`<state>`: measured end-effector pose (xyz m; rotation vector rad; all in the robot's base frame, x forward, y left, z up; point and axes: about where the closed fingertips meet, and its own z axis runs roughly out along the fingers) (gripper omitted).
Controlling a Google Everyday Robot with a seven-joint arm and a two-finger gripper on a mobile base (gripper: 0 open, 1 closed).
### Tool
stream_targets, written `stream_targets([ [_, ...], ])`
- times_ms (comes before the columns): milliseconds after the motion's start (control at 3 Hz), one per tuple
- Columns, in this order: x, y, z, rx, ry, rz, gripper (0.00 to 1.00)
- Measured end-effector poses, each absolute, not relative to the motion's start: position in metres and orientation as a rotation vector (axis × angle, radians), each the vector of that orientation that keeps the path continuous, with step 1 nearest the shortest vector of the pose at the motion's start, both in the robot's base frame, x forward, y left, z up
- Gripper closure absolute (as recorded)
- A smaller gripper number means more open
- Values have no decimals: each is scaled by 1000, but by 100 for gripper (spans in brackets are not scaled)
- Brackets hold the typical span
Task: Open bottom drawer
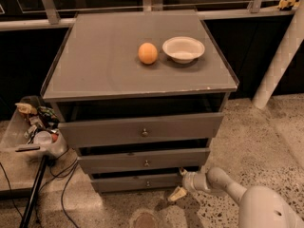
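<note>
Gripper [180,189] and white arm [223,184] reach in from the lower right of the frame, low over the speckled floor [266,141]. The gripper sits just beside the right end of the bottom drawer [128,182] and holds nothing; it is open. It is probably kept this low because the target front is the lowest panel of the grey cabinet, just above the floor. That slim front lies at lower centre, and its tiny round knob [147,184] is left of the gripper and apart from it, so the pull does not look started. The drawer appears shut or nearly so. Above it come the middle drawer [118,161] and the taller top drawer [109,131], each front jutting a little further out, which overhangs the bottom knob and likely forces a low, sideways approach. At the left edge, a tray of clutter [35,122] and black cables [61,194] lie beside the cabinet. Further back, on the cabinet top [95,61], an orange [147,53] stands just beside a white bowl [183,49]; a gentle pull should leave both undisturbed.
</note>
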<state>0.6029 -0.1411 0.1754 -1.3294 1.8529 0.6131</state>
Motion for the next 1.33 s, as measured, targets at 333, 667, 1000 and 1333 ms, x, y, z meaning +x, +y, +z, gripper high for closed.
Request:
stream_targets([
  [333,603,-141,175,-1329,1853,613,19],
  [667,603,-141,175,-1329,1853,613,42],
  [1000,603,-141,175,-1329,1853,613,65],
  [1333,603,-141,176,-1329,1853,613,89],
])
